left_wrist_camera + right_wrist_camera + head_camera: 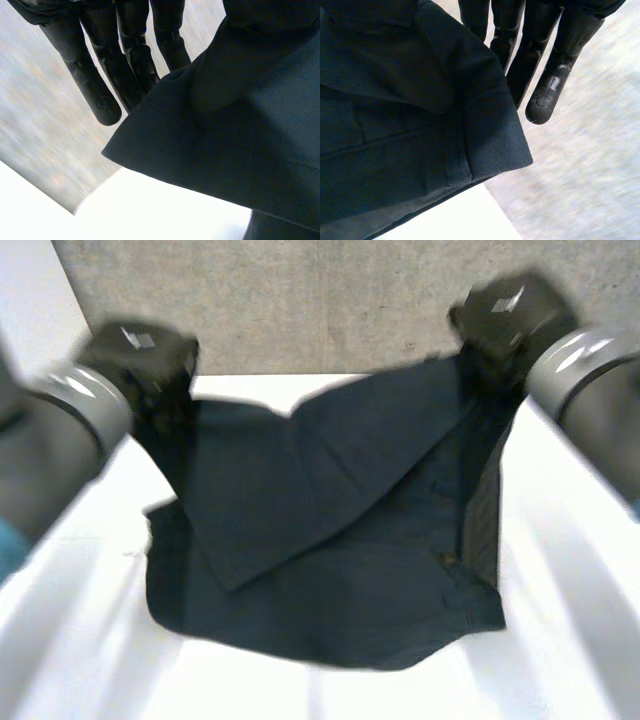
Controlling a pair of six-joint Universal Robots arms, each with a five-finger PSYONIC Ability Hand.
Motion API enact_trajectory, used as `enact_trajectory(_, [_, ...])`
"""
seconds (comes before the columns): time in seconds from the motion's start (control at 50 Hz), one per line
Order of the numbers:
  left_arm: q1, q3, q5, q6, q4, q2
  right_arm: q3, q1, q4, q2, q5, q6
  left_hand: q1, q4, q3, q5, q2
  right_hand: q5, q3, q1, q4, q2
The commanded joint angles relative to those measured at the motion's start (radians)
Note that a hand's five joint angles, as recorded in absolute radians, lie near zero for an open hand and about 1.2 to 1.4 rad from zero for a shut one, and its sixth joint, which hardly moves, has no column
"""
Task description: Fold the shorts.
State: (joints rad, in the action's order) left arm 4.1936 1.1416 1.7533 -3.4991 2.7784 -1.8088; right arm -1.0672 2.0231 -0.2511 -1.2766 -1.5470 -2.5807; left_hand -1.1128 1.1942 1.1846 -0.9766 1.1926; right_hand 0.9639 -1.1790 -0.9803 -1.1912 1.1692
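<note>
At the far edge of the white table [560, 640], both hands held the dark shorts [340, 540] up by two corners, while the near part of the garment lay flat on the tabletop. The left hand [140, 355] pinched its corner between straight fingers [95, 85] and the thumb [220, 75]. The right hand [510, 315] gripped a waistband corner in the same straight-fingered pinch, just beside a belt loop [457, 160].

Both grips sat close to the cloth's edge, so a quick pull could probably slide a corner free and drop that side. The raised cloth sagged between the hands, with one flap hanging slantwise over the part that lay flat. If the hands carried it forward at uneven heights, the fold would likely land skewed. The flat part might also drag and bunch if the lifted edge were drawn too low across it.
</note>
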Motion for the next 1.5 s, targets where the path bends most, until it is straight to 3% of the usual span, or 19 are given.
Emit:
enact_trajectory(0.02, [0.042, -0.101, 0.003, 0.052, 0.004, -0.321, 0.111, 0.009, 0.142, 0.346, 0.005, -0.006, -0.143, 0.062, 0.071, -0.105, 0.063, 0.258, -0.217, -0.416, -0.205, 0.227])
enact_trajectory(0.08, [0.054, -0.193, 0.006, 0.054, 0.015, -0.421, 0.131, 0.009, 0.269, 0.43, 0.004, -0.003, 0.018, -0.099, -0.09, 0.056, -0.098, 0.258, -0.217, -0.416, -0.205, 0.227])
enact_trajectory(0.14, [0.062, -0.322, 0.008, 0.064, 0.036, -0.535, 0.15, 0.011, 0.473, 0.534, -0.016, 0.002, 0.434, -0.515, -0.506, 0.472, -0.514, 0.258, -0.217, -0.416, -0.205, 0.227])
enact_trajectory(0.16, [0.066, -0.368, 0.008, 0.068, 0.052, -0.578, 0.153, 0.011, 0.562, 0.578, -0.025, 0.008, 0.691, -0.773, -0.763, 0.73, -0.771, 0.044, -0.003, -0.202, 0.009, 0.013])
enact_trajectory(0.18, [0.068, -0.393, 0.009, 0.069, 0.058, -0.599, 0.154, 0.011, 0.601, 0.598, -0.028, 0.01, 0.845, -0.926, -0.917, 0.883, -0.925, -0.357, 0.397, 0.198, 0.409, -0.387])
enact_trajectory(0.2, [0.069, -0.405, 0.009, 0.071, 0.062, -0.612, 0.154, 0.011, 0.63, 0.614, -0.031, 0.008, 0.938, -1.02, -1.01, 0.977, -1.018, -0.733, 0.773, 0.574, 0.785, -0.763])
enact_trajectory(0.22, [0.069, -0.414, 0.009, 0.072, 0.066, -0.621, 0.154, 0.011, 0.651, 0.626, -0.036, 0.007, 0.938, -1.02, -1.01, 0.977, -1.018, -0.964, 1.005, 0.806, 1.017, -0.995])
enact_trajectory(0.3, [0.056, -0.401, 0.003, 0.072, 0.072, -0.63, 0.133, 0.012, 0.659, 0.628, -0.059, 0.001, 0.938, -1.02, -1.01, 0.977, -1.018, -0.964, 1.005, 0.806, 1.017, -0.995])
enact_trajectory(0.5, [-0.01, -0.083, -0.034, 0.072, 0.105, -0.4, -0.174, 0.002, 0.533, 0.33, -0.056, -0.006, 0.938, -1.02, -1.01, 0.977, -1.018, -0.964, 1.005, 0.806, 1.017, -0.995])
enact_trajectory(0.72, [-0.147, 0.133, -0.046, 0.065, 0.242, -0.351, -0.433, 0.003, 0.497, 0.188, -0.055, -0.01, 0.794, -0.875, -0.865, 0.832, -0.873, -0.964, 1.005, 0.806, 1.017, -0.995])
enact_trajectory(0.9, [-0.153, 0.089, -0.044, 0.061, 0.271, -0.443, -0.5, 0.002, 0.497, 0.186, -0.054, -0.013, 0.767, -0.849, -0.839, 0.806, -0.847, -0.964, 1.005, 0.806, 1.017, -0.995])
enact_trajectory(1.0, [-0.153, 0.018, 0.029, 0.06, 0.303, -0.535, -0.516, 0.002, 0.497, 0.186, -0.056, -0.012, 0.665, -0.746, -0.736, 0.703, -0.744, -0.964, 1.005, 0.806, 1.017, -0.995])
enact_trajectory(1.08, [-0.152, -0.046, 0.116, 0.057, 0.332, -0.601, -0.527, 0.0, 0.497, 0.186, -0.058, -0.012, 0.439, -0.52, -0.511, 0.477, -0.519, -0.964, 1.005, 0.806, 1.017, -0.995])
enact_trajectory(1.1, [-0.153, -0.066, 0.133, 0.057, 0.343, -0.616, -0.528, 0.0, 0.497, 0.186, -0.058, -0.012, 0.247, -0.328, -0.318, 0.285, -0.326, -0.964, 1.005, 0.806, 1.017, -0.995])
enact_trajectory(1.14, [-0.153, -0.083, 0.138, 0.057, 0.355, -0.624, -0.53, -0.001, 0.497, 0.186, -0.058, -0.012, 0.09, -0.171, -0.162, 0.128, -0.17, -0.964, 1.005, 0.806, 1.017, -0.995])
enact_trajectory(1.22, [-0.141, -0.115, 0.135, 0.052, 0.401, -0.62, -0.533, -0.001, 0.497, 0.186, -0.056, -0.012, -0.099, 0.017, 0.027, -0.06, 0.019, -0.964, 1.005, 0.806, 1.017, -0.995])
enact_trajectory(1.32, [-0.11, -0.2, 0.129, -0.023, 0.444, -0.618, -0.537, 0.0, 0.497, 0.186, -0.056, -0.012, -0.172, 0.091, 0.1, -0.134, 0.092, -0.964, 1.005, 0.806, 1.017, -0.995])
enact_trajectory(1.4, [-0.038, -0.305, 0.1, -0.124, 0.451, -0.638, -0.537, 0.002, 0.497, 0.186, -0.055, -0.012, -0.175, 0.094, 0.103, -0.137, 0.095, -0.964, 1.005, 0.806, 1.017, -0.995])
enact_trajectory(1.5, [0.06, -0.51, 0.011, -0.221, 0.529, -0.782, -0.537, 0.002, 0.495, 0.186, -0.055, -0.012, -0.172, 0.091, 0.1, -0.134, 0.092, -0.964, 1.005, 0.806, 1.017, -0.995])
